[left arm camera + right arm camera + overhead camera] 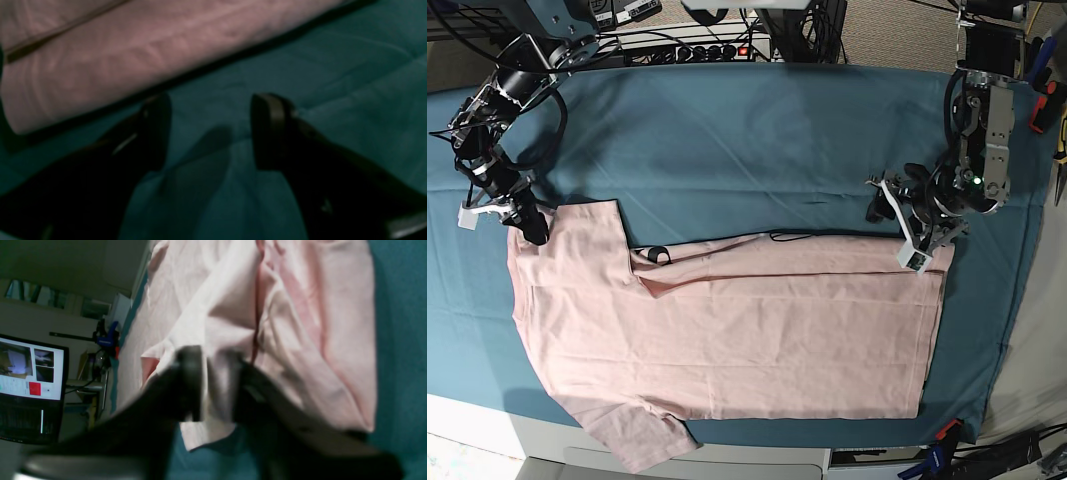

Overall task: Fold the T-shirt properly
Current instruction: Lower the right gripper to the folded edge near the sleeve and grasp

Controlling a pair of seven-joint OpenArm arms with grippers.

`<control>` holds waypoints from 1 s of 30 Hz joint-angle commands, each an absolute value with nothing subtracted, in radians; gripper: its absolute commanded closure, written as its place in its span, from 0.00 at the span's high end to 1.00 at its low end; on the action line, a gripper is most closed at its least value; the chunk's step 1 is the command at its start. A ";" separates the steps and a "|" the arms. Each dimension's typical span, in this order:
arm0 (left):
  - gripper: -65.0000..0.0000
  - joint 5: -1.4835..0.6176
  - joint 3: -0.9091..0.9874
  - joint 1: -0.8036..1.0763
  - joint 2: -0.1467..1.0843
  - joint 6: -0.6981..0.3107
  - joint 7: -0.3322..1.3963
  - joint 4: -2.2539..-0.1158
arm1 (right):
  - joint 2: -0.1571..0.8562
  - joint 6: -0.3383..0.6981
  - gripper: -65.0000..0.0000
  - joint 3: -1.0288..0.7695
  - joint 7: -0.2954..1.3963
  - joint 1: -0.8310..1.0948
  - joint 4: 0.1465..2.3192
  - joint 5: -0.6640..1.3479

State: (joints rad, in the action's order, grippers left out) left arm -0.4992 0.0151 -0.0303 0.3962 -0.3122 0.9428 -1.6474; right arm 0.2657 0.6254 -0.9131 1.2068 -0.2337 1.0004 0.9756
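1. The T-shirt [727, 330] lies flat on the teal table cloth [757, 150], plain pink side up, its far long edge folded over toward the near side; a little black lettering peeks out at that fold. One sleeve hangs over the table's front edge.
2. The right gripper [213, 383] is at the shirt's far sleeve corner, on the left of the base view. In the right wrist view its two dark fingers [191, 380] stand close together with a strip of pink cloth between them — pinched on the T-shirt.
3. The left gripper [210, 130] is by the shirt's opposite far corner. Its jaws are spread wide with only teal cloth between them; the pink edge [133, 56] lies just beyond the fingertips, apart from them.
4. The left wrist view is dim and blurred, so whether those fingertips touch the table cloth is hard to say.
5. A lit monitor [30, 386] stands off the table in the right wrist view.
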 commanded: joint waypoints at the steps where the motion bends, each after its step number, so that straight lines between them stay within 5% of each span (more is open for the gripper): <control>1: 0.58 -0.510 0.022 -0.046 0.407 -0.315 0.928 -1.666 | 0.277 0.629 0.06 -0.912 1.200 -0.260 1.011 0.997; 3: 0.58 -0.510 0.022 -0.046 0.407 -0.315 0.928 -1.666 | 0.277 0.629 0.00 -0.912 1.200 -0.276 1.011 0.997; 19: 0.58 -0.510 0.022 -0.010 0.407 -0.313 0.925 -1.666 | 0.277 0.636 0.00 -0.908 1.103 -0.458 1.011 0.888; 25: 0.58 -0.510 0.022 -0.008 0.408 -0.313 0.928 -1.666 | 0.278 0.667 0.00 -0.838 1.251 -0.460 1.012 0.929; 28: 0.58 -0.510 0.022 -0.008 0.408 -0.313 0.928 -1.666 | 0.283 0.698 0.36 -0.828 1.355 -0.454 1.013 1.013; 30: 0.58 -0.509 0.022 -0.007 0.408 -0.313 0.928 -1.666 | 0.286 0.697 0.45 -0.835 1.354 -0.445 1.013 1.009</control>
State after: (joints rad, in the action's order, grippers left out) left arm -0.4995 0.0151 0.0051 0.3965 -0.3115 0.9424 -1.6474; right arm 0.2657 0.6930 -0.8333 1.3716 -0.4255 0.9951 0.9813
